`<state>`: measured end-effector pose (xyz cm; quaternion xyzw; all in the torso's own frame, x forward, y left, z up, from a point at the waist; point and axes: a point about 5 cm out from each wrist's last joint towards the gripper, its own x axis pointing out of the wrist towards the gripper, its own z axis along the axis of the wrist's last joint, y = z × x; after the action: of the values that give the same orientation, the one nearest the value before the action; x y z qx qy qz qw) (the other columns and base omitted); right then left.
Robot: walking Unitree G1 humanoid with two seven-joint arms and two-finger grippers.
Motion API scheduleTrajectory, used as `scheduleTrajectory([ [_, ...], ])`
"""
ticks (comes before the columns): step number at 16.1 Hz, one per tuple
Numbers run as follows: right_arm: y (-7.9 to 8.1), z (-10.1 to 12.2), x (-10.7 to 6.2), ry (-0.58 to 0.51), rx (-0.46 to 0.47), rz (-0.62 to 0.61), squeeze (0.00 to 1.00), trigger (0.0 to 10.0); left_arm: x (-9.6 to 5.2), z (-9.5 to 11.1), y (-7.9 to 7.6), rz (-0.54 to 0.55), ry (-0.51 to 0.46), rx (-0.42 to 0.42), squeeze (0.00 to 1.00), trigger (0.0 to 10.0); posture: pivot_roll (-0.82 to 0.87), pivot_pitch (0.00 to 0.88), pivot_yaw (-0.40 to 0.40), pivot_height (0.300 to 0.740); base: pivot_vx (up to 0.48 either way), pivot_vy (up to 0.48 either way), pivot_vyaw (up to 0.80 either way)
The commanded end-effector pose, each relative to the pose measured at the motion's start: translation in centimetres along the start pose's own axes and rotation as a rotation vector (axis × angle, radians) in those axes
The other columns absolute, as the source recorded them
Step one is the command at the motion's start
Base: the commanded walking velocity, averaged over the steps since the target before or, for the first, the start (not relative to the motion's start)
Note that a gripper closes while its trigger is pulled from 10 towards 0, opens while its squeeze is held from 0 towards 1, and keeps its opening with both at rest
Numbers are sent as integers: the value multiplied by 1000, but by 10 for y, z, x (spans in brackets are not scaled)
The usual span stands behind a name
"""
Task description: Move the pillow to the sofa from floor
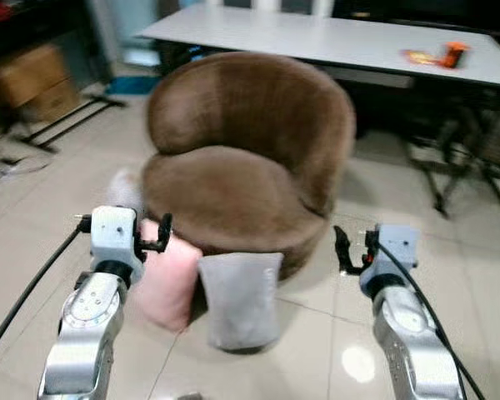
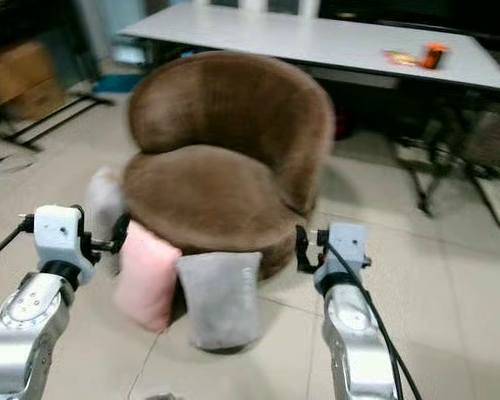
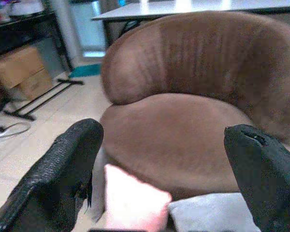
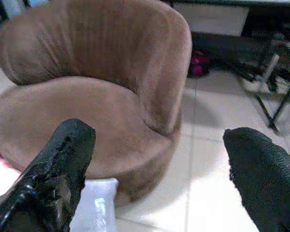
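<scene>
Pillows lean against the front of the round brown sofa (image 1: pixel 246 158) on the tiled floor (image 1: pixel 383 333): a grey pillow (image 1: pixel 240 298), square and soft, stands upright on its lower edge, its face turned toward the robot, and a pink pillow (image 1: pixel 171 279) stands just beside it on the robot's left, touching it. A third pale cushion (image 1: pixel 125 190) behind the pink one is mostly hidden and blurred. The pink pillow's left edge is covered by the left tool (image 1: pixel 154 237). Both the left tool and the right tool (image 1: pixel 343 250) hover above the floor with fingers spread wide, holding nothing. Behind the sofa a white worktop (image 1: pixel 317 37) carries an orange object (image 1: pixel 454 54), too blurred to identify.
</scene>
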<state>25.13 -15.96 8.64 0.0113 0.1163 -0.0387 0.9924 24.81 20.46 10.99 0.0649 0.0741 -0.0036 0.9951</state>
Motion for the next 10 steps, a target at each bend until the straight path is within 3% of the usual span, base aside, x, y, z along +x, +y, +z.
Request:
scheduleTrajectory([
  [1, -1, 1, 2, 13, -22, -27, 0, 10000, 3, 4, 0, -6, -12, 9, 0, 10000, -57, 0, 21, 740, 322, 0, 0],
  [5, 1, 3, 6, 27, -28, 16, 0, 10000, 5, 4, -8, -37, -14, 25, 0, 10000, -57, 0, 19, 740, 320, 0, 0],
  [10, -1, 3, 8, 35, -26, 0, 0, 10000, 5, 5, -7, -25, -15, 34, 0, 10000, -36, 0, 8, 740, 308, 0, 0],
])
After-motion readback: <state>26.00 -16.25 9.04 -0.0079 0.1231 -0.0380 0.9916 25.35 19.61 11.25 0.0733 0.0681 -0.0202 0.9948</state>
